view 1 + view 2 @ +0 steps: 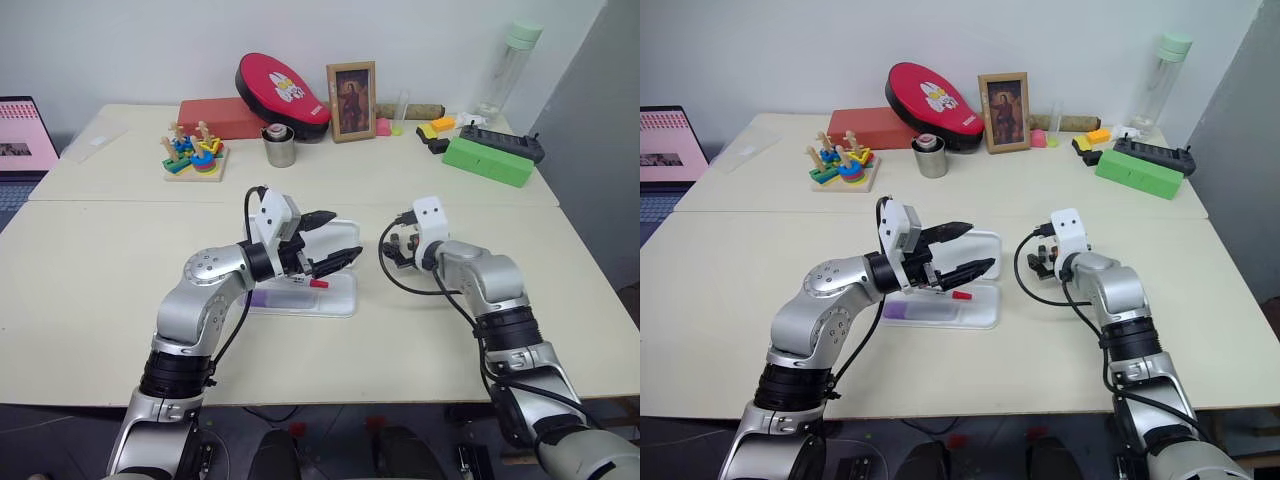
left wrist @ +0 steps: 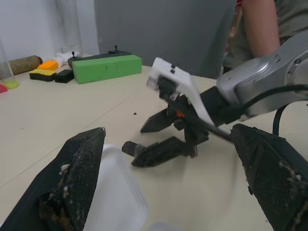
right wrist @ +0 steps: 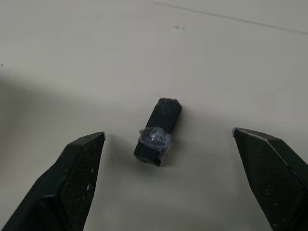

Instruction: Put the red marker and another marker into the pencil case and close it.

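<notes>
The white pencil case (image 1: 986, 312) lies open in the middle of the table. In its tray I see the red marker's red cap (image 1: 961, 296); the barrel is hidden behind my left arm. A purple marker (image 1: 908, 311) lies at the case's left end. My left gripper (image 1: 981, 246) hovers open and empty just above the case, pointing right. My right gripper (image 3: 168, 134) stands open to the right of the case, over a small black piece (image 3: 159, 132) on the table, its fingers either side of it and apart from it. It also appears as the right gripper (image 2: 137, 139) in the left wrist view.
Along the back stand a wooden stacking toy (image 1: 195, 152), a metal cup (image 1: 279, 146), a red oval pouch (image 1: 282, 92), a picture frame (image 1: 351, 100), a green box (image 1: 488, 160) and a bottle (image 1: 508, 70). A laptop (image 1: 25, 135) is far left. A person (image 2: 262, 24) stands to the right of the table.
</notes>
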Controlling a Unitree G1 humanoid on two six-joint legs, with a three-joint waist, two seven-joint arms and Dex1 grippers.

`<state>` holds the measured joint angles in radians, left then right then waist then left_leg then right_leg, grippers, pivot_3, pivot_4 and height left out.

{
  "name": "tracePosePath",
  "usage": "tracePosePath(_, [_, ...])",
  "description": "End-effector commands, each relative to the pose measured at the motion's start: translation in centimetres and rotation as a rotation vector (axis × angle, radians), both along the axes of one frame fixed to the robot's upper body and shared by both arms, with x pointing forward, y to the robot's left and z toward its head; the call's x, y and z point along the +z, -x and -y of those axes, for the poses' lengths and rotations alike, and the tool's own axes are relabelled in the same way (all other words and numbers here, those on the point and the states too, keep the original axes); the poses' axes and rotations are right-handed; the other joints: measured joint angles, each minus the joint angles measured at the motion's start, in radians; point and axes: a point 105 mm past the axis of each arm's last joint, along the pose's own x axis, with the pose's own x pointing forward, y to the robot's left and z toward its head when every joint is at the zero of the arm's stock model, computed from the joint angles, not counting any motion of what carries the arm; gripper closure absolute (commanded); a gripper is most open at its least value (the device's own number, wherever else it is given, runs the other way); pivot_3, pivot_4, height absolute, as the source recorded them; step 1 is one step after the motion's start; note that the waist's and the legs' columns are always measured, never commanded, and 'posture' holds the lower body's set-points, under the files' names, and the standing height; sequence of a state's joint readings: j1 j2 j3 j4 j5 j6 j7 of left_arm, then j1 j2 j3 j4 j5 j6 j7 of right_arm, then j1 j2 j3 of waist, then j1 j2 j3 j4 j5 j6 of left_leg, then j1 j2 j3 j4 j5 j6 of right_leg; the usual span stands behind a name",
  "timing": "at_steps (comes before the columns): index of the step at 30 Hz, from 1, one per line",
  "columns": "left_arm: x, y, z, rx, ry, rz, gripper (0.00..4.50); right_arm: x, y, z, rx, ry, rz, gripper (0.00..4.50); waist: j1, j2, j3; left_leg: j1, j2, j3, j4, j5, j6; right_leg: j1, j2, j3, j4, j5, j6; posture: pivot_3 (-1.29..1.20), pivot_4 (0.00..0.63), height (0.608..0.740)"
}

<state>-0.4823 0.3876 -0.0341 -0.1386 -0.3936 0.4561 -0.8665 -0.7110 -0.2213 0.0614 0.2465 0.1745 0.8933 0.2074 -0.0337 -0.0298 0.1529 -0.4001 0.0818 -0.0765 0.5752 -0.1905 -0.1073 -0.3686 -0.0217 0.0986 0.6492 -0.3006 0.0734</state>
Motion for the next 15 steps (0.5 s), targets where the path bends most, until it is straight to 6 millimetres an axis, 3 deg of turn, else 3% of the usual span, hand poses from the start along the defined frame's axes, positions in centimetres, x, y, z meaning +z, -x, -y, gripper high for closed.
tracePosePath(1, [0.98,0.28,0.29,-0.017,0.008,0.04,0.0,0.59,-0.59,0.69,-0.036,0.01,0.048,0.55,0.0,0.0,0.0,0.0,0.0,0.0,0.0,0.0,0.0,0.0,0.0,0.0,0.0,0.0,0.0,0.0,0.15,0.74])
tracePosePath(15, [1.36,-0.24,0.42,-0.008,0.023,0.057,0.0,1.52,-0.75,0.68,-0.036,0.003,0.083,4.14,0.0,0.0,0.0,0.0,0.0,0.0,0.0,0.0,0.0,0.0,0.0,0.0,0.0,0.0,0.0,0.0,0.15,0.74])
